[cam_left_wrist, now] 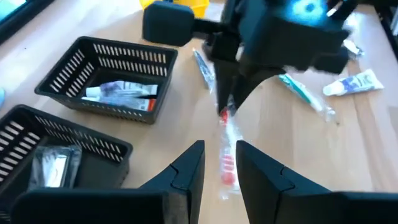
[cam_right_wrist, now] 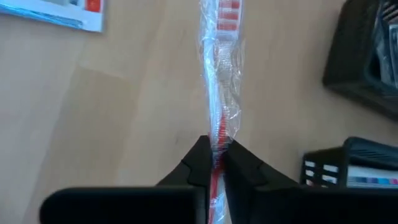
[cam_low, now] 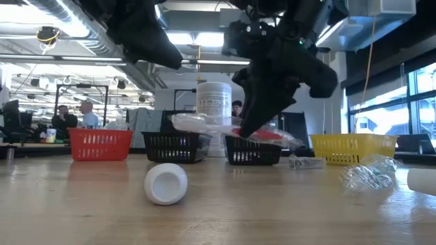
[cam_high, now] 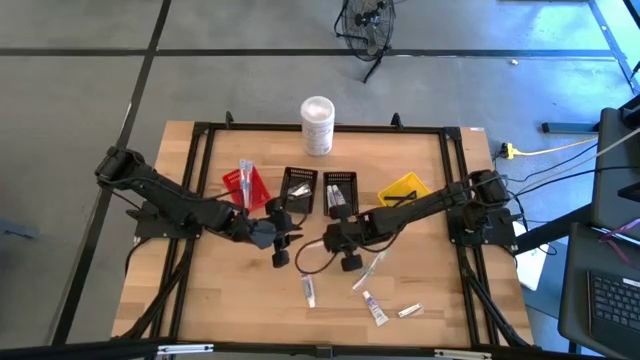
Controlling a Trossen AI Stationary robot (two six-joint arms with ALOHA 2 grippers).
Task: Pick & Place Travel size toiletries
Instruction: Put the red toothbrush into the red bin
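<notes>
My right gripper (cam_high: pixel 325 240) is shut on a clear-wrapped toothbrush with red markings (cam_left_wrist: pixel 227 144), held above the table's middle. My left gripper (cam_high: pixel 288 240) faces it, open, its two fingers (cam_left_wrist: pixel 189 171) still above one end of the wrapper, not touching it. In the low view the wrapped toothbrush (cam_low: pixel 204 124) shows roughly level, clear of the table. Another wrapped toothbrush (cam_high: pixel 371 270), two small white tubes (cam_high: pixel 308 290) (cam_high: pixel 375 307) and a sachet (cam_high: pixel 410 312) lie on the table nearer the front. My right gripper pinches the wrapped toothbrush (cam_right_wrist: pixel 216 138) near its middle between its two fingers. The fingers come down across it, and it sticks out on both sides of them, one end toward my left gripper. The toothbrush is lifted clear of the table, about level.
A red bin (cam_high: pixel 245 187), two black bins (cam_high: pixel 300 188) (cam_high: pixel 340 192) holding a few items, and a yellow bin (cam_high: pixel 405 190) stand in a row behind the grippers. A tall white canister (cam_high: pixel 317 125) stands at the far edge. People show in the room beyond.
</notes>
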